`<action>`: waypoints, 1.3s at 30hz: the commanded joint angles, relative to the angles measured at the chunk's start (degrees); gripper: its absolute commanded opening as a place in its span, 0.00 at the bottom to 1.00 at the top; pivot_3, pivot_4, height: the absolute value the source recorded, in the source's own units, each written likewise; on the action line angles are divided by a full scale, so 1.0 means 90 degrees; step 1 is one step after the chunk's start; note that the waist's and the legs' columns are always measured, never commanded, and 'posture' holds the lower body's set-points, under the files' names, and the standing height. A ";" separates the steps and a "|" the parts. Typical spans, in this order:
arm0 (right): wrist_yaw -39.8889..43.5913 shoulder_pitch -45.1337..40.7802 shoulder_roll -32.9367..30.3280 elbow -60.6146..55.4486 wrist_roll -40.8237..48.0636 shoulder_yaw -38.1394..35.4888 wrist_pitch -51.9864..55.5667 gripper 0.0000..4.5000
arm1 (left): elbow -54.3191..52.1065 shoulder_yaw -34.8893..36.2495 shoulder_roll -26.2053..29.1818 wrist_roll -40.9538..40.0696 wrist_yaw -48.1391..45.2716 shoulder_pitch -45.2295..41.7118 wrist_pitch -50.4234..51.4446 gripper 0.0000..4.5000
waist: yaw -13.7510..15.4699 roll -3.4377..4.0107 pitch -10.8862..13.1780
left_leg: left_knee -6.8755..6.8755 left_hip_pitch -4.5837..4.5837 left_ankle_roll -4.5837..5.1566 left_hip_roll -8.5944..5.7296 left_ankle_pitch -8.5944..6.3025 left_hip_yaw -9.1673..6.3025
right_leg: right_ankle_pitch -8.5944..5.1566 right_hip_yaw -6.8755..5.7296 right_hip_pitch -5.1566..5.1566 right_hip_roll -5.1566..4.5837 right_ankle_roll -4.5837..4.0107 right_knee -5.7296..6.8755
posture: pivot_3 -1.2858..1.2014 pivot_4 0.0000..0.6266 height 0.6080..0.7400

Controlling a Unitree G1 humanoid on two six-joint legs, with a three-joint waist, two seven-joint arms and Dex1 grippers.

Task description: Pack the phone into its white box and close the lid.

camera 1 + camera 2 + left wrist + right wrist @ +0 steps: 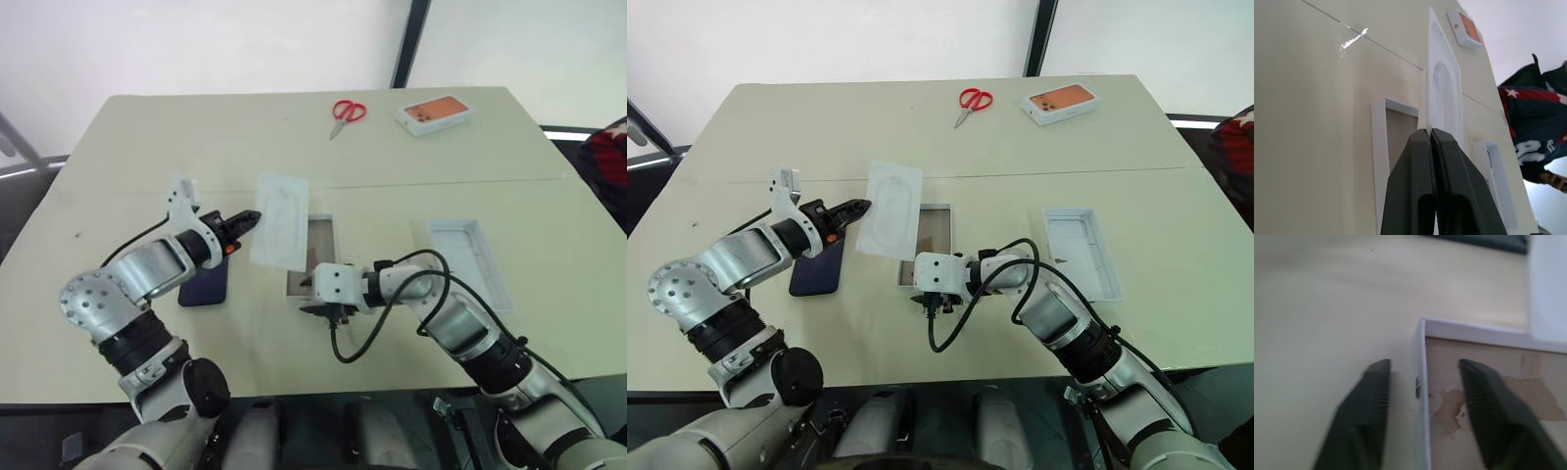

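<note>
Right now, you are working with both arms over the tabletop (pixel 118 137).
Left gripper (pixel 863 208): its jaws are pinching shut on the edge of the flat white insert (pixel 890 211), holding it tilted up above the far half of the white box (pixel 933 233).
Right gripper (pixel 1422 404): its jaws are standing open astride the near wall of the white box, one finger outside, one over the brownish floor, not yet clamping.
Phone (pixel 818 268): it is lying flat on the tabletop beside your left forearm, partly hidden by it, well clear of the box.
Lid (pixel 1081 250): it is lying inner face up, off to the right of the box.
Handling, box: thin cardboard is looking light and easy to skid or crush, so you are better off steadying it by the wall, gently.
Handling, phone: likely dense, stiff and slippery on its glossy back; you should be taking it by the long edges, away from the camera corner.
Handling, insert: light and bendy, so you are risking a slip from an edge pinch.
</note>
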 commanded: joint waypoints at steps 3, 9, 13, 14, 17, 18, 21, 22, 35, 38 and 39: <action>0.0265 0.0210 -0.0301 -0.0778 0.0846 -0.0947 0.0325 0.63 | -0.0017 -0.0128 -0.0278 -0.0174 0.0307 0.0010 -0.0056 0.00 | 0.0019 -0.0002 -0.0001 | 0.0003 -0.0002 0.0002 -0.0002 -0.0001 -0.0001 | 0.0000 -0.0001 0.0003 -0.0004 0.0000 -0.0002 | 0.52 0.24 1.00; 0.0319 0.0525 -0.0700 -0.1130 0.1655 -0.1842 0.1038 0.63 | 0.0058 -0.0411 -0.0863 -0.0019 0.0709 0.0056 -0.0106 0.00 | 0.0018 -0.0003 0.0000 | 0.0001 -0.0001 0.0025 -0.0002 -0.0014 0.0000 | 0.0000 0.0001 0.0003 -0.0003 0.0000 -0.0002 | 0.52 0.24 1.00; 0.0205 0.0545 -0.0770 -0.0970 0.1575 -0.1876 0.0970 0.63 | 0.0071 -0.0542 -0.0971 0.0076 0.0855 0.0095 -0.0131 0.00 | -0.0010 -0.0002 0.0000 | -0.0003 0.0001 0.0028 -0.0001 -0.0016 0.0001 | 0.0000 0.0001 0.0001 0.0004 0.0000 0.0000 | 0.52 0.24 1.00; 0.0177 0.0538 -0.0768 -0.0923 0.1552 -0.1872 0.0937 0.63 | 0.0076 -0.0571 -0.0999 0.0080 0.0889 0.0107 -0.0159 0.00 | -0.0010 -0.0002 0.0000 | -0.0003 0.0001 0.0026 -0.0001 -0.0015 0.0003 | 0.0000 0.0002 0.0001 0.0006 0.0000 0.0000 | 0.52 0.24 1.00; 0.0126 0.0539 -0.0762 -0.0873 0.1548 -0.1858 0.0889 0.63 | 0.0036 -0.0676 -0.1038 0.0154 0.0984 0.0156 -0.0239 0.00 | 0.0009 -0.0002 0.0000 | -0.0002 0.0001 0.0020 -0.0001 -0.0011 0.0004 | 0.0000 0.0003 0.0001 0.0003 0.0000 -0.0001 | 0.52 0.24 1.00; 0.0116 0.0538 -0.0760 -0.0854 0.1549 -0.1848 0.0873 0.63 | 0.0019 -0.0709 -0.1025 0.0186 0.0997 0.0169 -0.0266 0.00 | 0.0010 -0.0002 0.0000 | -0.0002 0.0000 0.0018 -0.0001 -0.0010 0.0004 | 0.0000 0.0003 0.0001 0.0003 0.0000 -0.0001 | 0.52 0.24 1.00; 0.0088 0.0570 -0.0776 -0.0707 0.1487 -0.1818 0.0767 0.63 | -0.0014 -0.0749 -0.0987 0.0270 0.1018 0.0193 -0.0322 0.00 | 0.0021 -0.0002 0.0000 | -0.0001 0.0000 0.0017 -0.0002 -0.0010 0.0004 | 0.0000 0.0002 0.0002 0.0002 0.0000 -0.0001 | 0.52 0.24 1.00; 0.0081 0.0588 -0.0791 -0.0639 0.1454 -0.1817 0.0716 0.63 | -0.0017 -0.0759 -0.0978 0.0284 0.1017 0.0202 -0.0341 0.00 | 0.0021 -0.0002 0.0000 | -0.0001 0.0000 0.0017 -0.0003 -0.0009 0.0004 | 0.0000 0.0003 0.0002 0.0001 0.0000 -0.0001 | 0.52 0.24 1.00; -0.0140 0.0722 -0.0777 -0.0262 0.1547 -0.2084 0.0586 0.63 | -0.0032 -0.0960 -0.1061 0.0347 0.1093 0.0345 -0.0557 0.00 | 0.0015 -0.0003 0.0000 | -0.0001 0.0000 0.0006 -0.0002 -0.0003 0.0004 | 0.0000 0.0003 0.0002 0.0001 0.0000 -0.0002 | 0.52 0.24 1.00; -0.0152 0.0755 -0.0780 -0.0276 0.1553 -0.2094 0.0576 0.63 | -0.0027 -0.0992 -0.1069 0.0346 0.1113 0.0354 -0.0591 0.00 | 0.0016 -0.0003 0.0000 | -0.0001 0.0000 0.0006 -0.0003 -0.0003 0.0004 | 0.0000 0.0003 0.0002 0.0001 0.0000 -0.0002 | 0.52 0.24 1.00; -0.0160 0.0754 -0.0773 -0.0270 0.1552 -0.2088 0.0574 0.63 | -0.0013 -0.1005 -0.1060 0.0335 0.1117 0.0354 -0.0609 0.00 | 0.0016 -0.0003 0.0000 | -0.0001 0.0000 0.0006 -0.0003 -0.0003 0.0004 | 0.0000 0.0003 0.0002 0.0001 0.0000 -0.0002 | 0.52 0.24 1.00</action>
